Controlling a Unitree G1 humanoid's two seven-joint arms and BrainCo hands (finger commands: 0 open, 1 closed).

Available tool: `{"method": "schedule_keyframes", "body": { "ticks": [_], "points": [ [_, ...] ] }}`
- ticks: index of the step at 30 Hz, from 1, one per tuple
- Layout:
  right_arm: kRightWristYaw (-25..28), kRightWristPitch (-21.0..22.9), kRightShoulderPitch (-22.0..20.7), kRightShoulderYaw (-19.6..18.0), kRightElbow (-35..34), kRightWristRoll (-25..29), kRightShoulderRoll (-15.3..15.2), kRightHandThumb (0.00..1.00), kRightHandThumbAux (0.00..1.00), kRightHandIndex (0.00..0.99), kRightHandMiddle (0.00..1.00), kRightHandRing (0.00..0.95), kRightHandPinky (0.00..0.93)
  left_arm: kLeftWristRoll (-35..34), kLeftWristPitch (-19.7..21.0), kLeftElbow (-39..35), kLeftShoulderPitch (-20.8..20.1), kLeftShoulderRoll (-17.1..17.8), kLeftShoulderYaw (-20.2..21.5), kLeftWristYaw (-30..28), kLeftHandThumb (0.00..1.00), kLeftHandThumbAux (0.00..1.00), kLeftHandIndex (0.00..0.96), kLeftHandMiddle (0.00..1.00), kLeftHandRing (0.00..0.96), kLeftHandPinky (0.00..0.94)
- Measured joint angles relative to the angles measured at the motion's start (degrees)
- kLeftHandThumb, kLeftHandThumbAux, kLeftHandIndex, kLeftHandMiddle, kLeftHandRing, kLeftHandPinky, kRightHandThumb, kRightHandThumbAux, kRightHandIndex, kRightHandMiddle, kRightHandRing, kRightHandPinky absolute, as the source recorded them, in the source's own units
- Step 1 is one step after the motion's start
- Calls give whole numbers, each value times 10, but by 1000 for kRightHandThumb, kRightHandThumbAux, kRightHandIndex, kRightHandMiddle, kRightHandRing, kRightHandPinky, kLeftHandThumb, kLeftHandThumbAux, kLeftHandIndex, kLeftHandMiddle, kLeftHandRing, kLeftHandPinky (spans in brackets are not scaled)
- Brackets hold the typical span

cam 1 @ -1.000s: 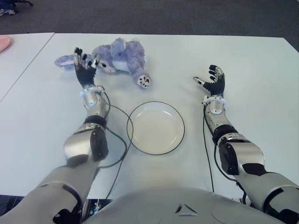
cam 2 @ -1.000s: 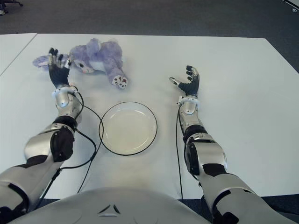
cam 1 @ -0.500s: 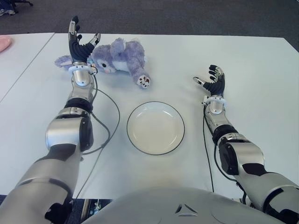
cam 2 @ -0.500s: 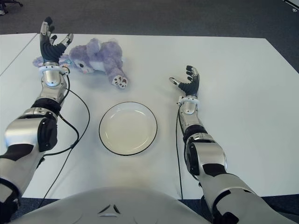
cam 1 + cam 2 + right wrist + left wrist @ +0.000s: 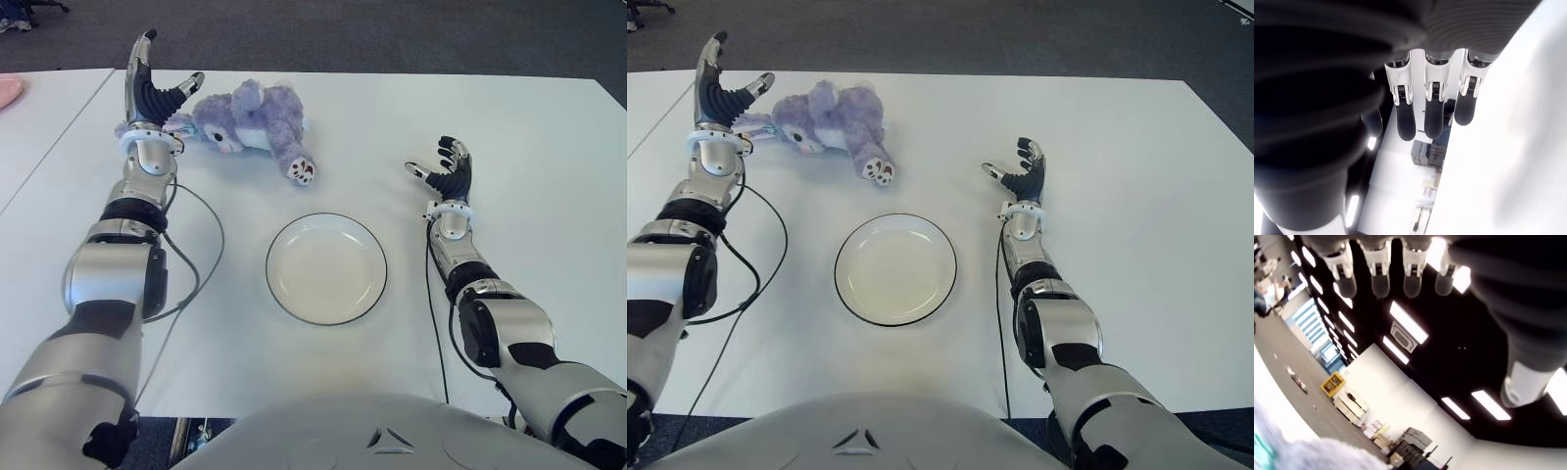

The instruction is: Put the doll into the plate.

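Left eye view: left hand raised with fingers spread, holding nothing, just beside the doll at its head end, on the side away from the right hand. Doll lying on the table, well beyond the plate, long axis running across from head near the left hand to paw pointing toward the plate. Plate bare, open table all round it. Right hand well apart from the doll on the far side, relaxed and empty, so left judged the nearer

Right eye view: same layout; far table edge close behind the doll, little room there

Left wrist view: fingertips extended, nothing between them; a fringe of purple fur at one corner

Right wrist view: fingers loosely extended, nothing held
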Motion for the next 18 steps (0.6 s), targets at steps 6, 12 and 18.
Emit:
{"method": "schedule_keyframes", "body": {
  "ticks": [6,12,18],
  "points": [
    [-3,0,0,0,0,0,0,0,882,198,215,186,186,52,9,3,-10,30,-53,28,131,549,0,44,35,0],
    [-4,0,0,0,0,0,0,0,884,198,216,189,192,103,17,4,-26,58,-110,27,171,563,0,17,20,4],
    [-4,0,0,0,0,0,0,0,890,201,220,193,188,167,36,20,-39,88,-179,15,204,553,0,1,2,0]
  ]
}}
